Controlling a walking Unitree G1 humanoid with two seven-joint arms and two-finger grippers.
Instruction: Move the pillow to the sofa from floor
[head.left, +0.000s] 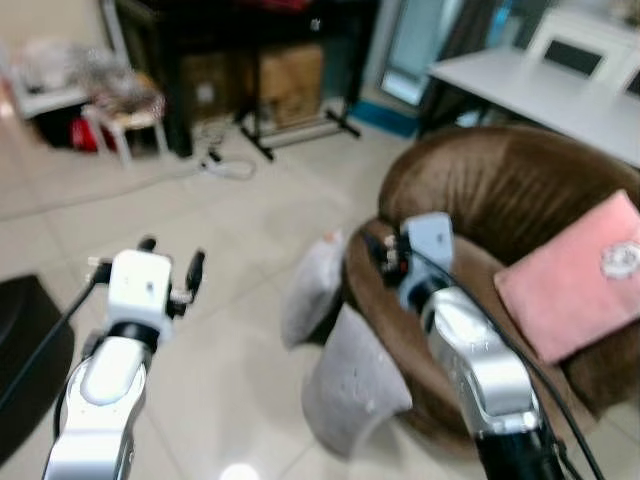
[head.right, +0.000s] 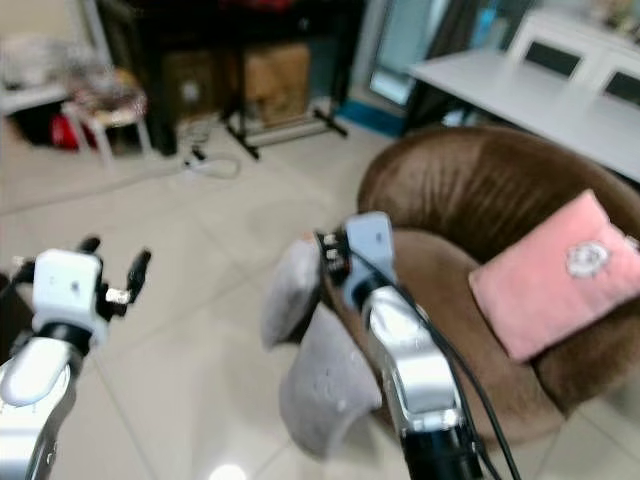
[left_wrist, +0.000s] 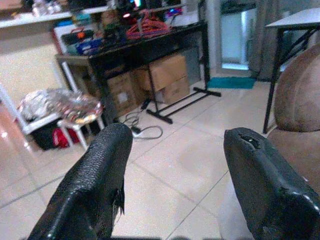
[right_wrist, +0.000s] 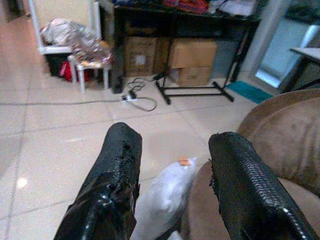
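Leaning on the brown sofa (head.left: 500, 200): two grey pillows (head.left: 350, 385) on floor (head.left: 200, 210). Right gripper (right_wrist: 172, 165) above them, left gripper (left_wrist: 175, 165) aside, both fingers wide.

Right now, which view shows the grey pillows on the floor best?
The left eye view: both grey pillows lean against the brown sofa. The right eye view matches it. The right wrist view catches one between its tool's fingers; the left wrist view, barely.
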